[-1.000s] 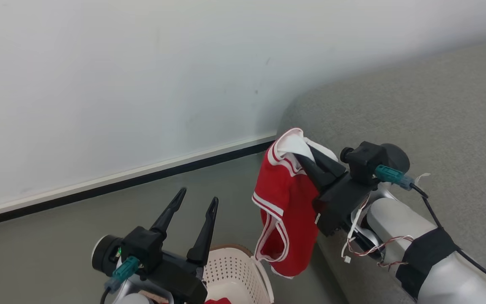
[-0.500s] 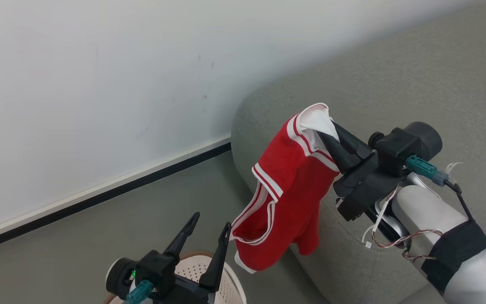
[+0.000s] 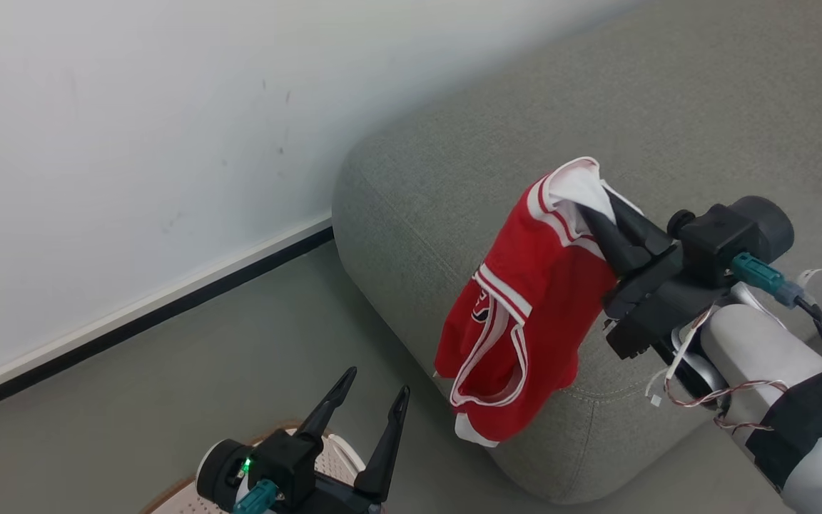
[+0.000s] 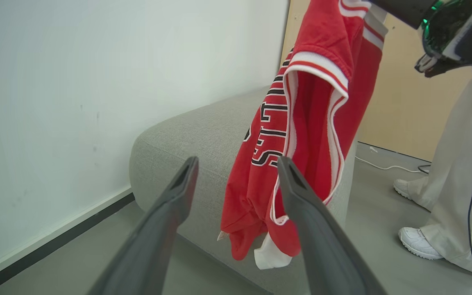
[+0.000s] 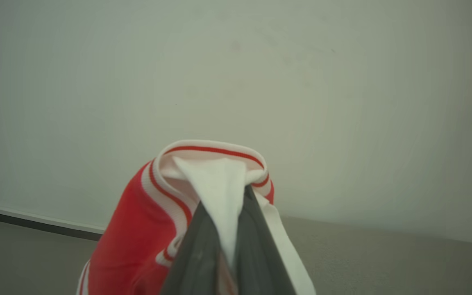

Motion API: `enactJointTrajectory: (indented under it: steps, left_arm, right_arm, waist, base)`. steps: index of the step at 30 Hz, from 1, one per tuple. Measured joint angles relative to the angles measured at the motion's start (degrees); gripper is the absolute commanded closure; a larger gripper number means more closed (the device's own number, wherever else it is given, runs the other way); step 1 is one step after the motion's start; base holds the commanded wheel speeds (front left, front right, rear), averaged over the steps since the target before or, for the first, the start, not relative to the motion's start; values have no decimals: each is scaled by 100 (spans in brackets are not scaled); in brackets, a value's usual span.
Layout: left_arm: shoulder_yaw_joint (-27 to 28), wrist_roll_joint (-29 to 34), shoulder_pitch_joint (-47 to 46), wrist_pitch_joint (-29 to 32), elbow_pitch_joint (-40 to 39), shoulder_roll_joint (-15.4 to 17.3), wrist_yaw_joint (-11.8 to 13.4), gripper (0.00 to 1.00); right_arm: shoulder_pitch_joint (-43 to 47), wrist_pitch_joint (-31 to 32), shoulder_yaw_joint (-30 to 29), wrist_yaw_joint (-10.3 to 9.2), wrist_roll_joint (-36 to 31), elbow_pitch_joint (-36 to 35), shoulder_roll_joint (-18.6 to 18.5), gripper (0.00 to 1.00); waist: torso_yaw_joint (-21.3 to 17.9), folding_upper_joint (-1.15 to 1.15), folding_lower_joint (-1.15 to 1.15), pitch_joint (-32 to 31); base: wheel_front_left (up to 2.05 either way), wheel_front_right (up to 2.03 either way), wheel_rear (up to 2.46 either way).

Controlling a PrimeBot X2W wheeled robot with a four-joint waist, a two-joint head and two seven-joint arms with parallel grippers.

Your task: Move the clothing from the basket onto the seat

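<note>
Jersey point(image 3: 532, 307) hangs from right pincer point(image 3: 591, 214), long axis vertical.

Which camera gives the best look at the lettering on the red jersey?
The left wrist view: the jersey hangs close, its black-and-white lettering running down the front. The head view catches a sliver of lettering; the right wrist view shows the trim and white lining pinched in the right hand.

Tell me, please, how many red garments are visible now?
1. The red jersey hangs from the shut right gripper, in front of the seat. The basket is mostly out of frame, so another may be hidden.
</note>
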Motion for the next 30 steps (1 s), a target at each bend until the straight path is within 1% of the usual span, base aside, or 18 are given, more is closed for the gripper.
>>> enactJointTrajectory:
  steps: [5,15,22,26,30]
  left_arm:
    - [-22,15,-19,29,-1,-1,1,0]
    - [1,116,-247,154,-171,130,34,0]
    - [0,305,-478,240,-423,244,32,0]
    - [0,367,-618,313,-606,332,29,0]
    - [-23,437,-812,369,-767,383,16,0]
  right_arm:
    - [-204,0,-177,3,9,215,-29,100]
    - [-1781,-1,-670,129,49,834,-103,100]
    - [-2816,-1,-1091,155,13,1343,-494,100]
    - [-3179,-2,-1278,155,5,1594,-742,100]
    - [-3538,-1,-1412,154,-64,1894,-1066,100]
  waist:
    - [22,0,0,148]
    - [252,0,0,553]
    - [500,0,0,962]
    - [664,0,1,1225]
    - [836,1,1,1497]
  base:
    - [0,0,0]
    - [0,0,0]
    - [0,0,0]
    - [0,0,0]
    - [0,0,0]
